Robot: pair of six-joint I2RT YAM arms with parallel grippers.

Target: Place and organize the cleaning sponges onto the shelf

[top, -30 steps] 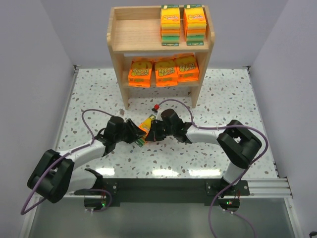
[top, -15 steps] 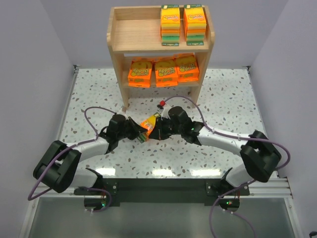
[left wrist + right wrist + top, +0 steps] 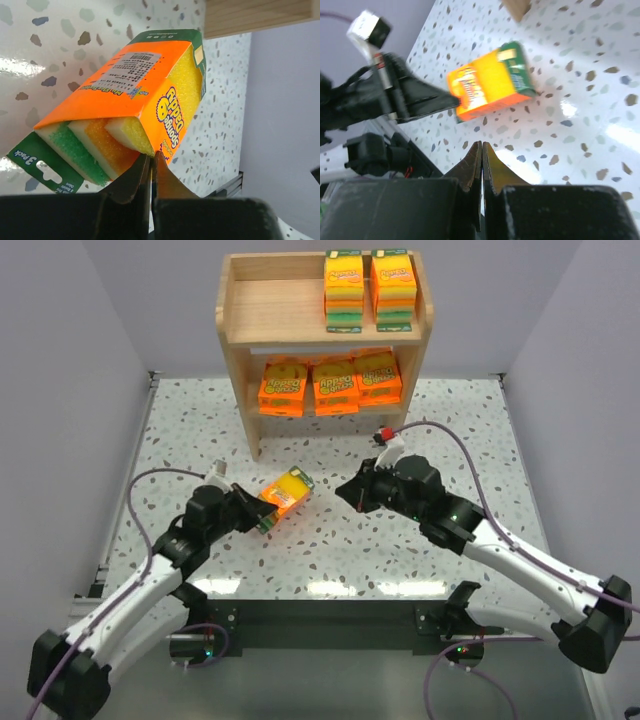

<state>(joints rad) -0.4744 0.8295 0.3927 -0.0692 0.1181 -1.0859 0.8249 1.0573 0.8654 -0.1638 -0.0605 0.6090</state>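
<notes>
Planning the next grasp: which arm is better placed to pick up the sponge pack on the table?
Left. The left gripper sits at the end of the sponge pack; the right gripper is apart from it. Both are shut.

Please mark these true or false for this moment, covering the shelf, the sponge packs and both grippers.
1. The top tier of the shelf holds two thick packs. True.
2. The lower tier holds four flat packs. False: it holds three flat packs.
3. One loose pack lies on the table between the two arms. True.
4. The right gripper grips a pack. False: its jaws are shut on nothing, and it is apart from the loose pack.
5. The left gripper has its tips at the loose pack's edge. True.
</notes>
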